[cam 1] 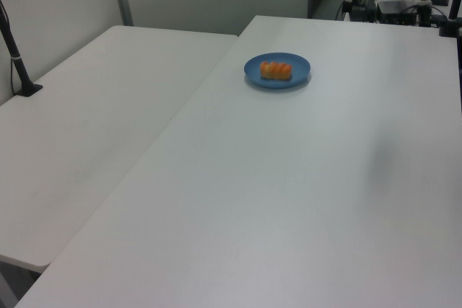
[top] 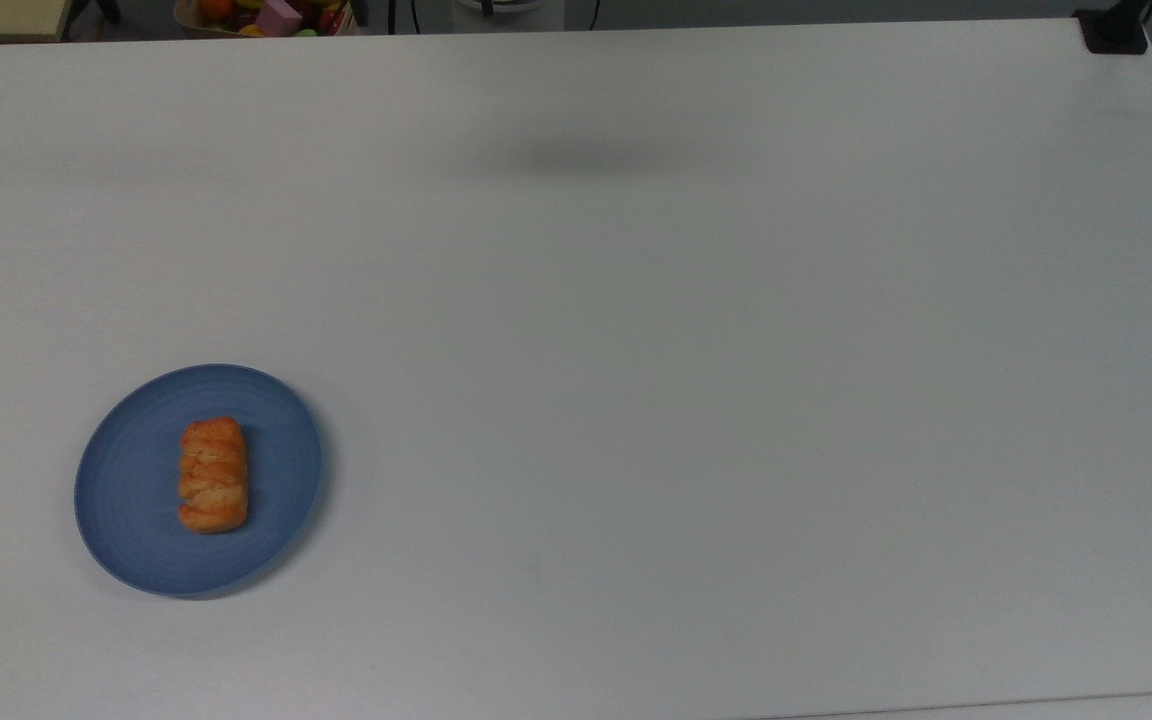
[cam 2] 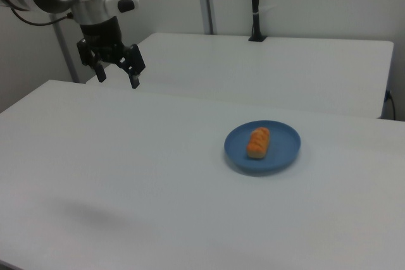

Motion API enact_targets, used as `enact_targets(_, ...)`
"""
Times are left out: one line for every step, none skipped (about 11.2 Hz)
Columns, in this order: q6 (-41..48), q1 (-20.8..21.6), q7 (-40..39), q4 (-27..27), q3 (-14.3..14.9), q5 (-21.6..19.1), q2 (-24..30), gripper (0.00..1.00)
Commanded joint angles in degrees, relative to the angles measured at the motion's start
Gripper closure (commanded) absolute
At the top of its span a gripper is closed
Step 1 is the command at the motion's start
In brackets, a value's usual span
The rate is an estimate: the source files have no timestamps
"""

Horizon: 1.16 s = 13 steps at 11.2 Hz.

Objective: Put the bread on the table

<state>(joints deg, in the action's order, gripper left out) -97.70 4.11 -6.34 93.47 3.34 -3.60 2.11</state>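
Bread (top: 213,475) lies untouched on our blue plate (top: 126,490); our gripper (cam 2: 118,74), fingers apart and empty, hangs far off at ten o'clock in the right view.

Even, bright light; soft blurred shadow on the table (top: 636,400).

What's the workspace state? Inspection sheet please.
Surface: white table, bare apart from the plate.
Job's things: bread lies on the blue plate, not yet on the table.
Clutter: nothing seen on the table.
End effector: end effector open, empty, raised above the table in the right view's upper left, far from the bread.
Cables: nothing seen on the table.
Surroundings: second white table alongside; black post on it.
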Motion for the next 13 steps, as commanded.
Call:
enact_targets(-1.09,0.81,-0.43,1.02,0.97,-0.53,0.70,0.00)
enact_targets(-1.09,0.72,-0.43,1.02,0.97,-0.53,0.70,0.00)
enact_targets(-1.18,0.63,-0.43,1.02,0.97,-0.44,0.44,0.00)
enact_targets(-1.18,0.55,-0.43,1.02,0.97,-0.26,0.26,0.00)
enact_targets(-1.18,0.37,-0.43,1.02,0.97,-0.26,0.26,0.00)
enact_targets(-1.09,0.28,-0.52,1.02,0.97,-0.26,0.26,0.00)
enact_targets(-0.91,0.28,-0.60,1.02,0.97,-0.35,0.35,0.00)
enact_targets(-0.39,0.28,-0.78,1.02,0.97,-0.35,0.35,0.00)
enact_targets(-0.30,0.28,-0.87,1.02,0.97,-0.35,0.35,0.00)
enact_targets(-0.30,0.28,-0.61,0.93,0.97,-0.35,0.26,0.00)
enact_targets(-0.30,0.28,-0.95,0.84,0.97,-0.35,0.17,0.00)
enact_targets(-0.38,0.20,-0.96,0.49,0.97,-0.26,-0.35,0.00)
enact_targets(-0.39,-0.15,-0.78,0.31,0.97,-0.35,-0.71,0.00)
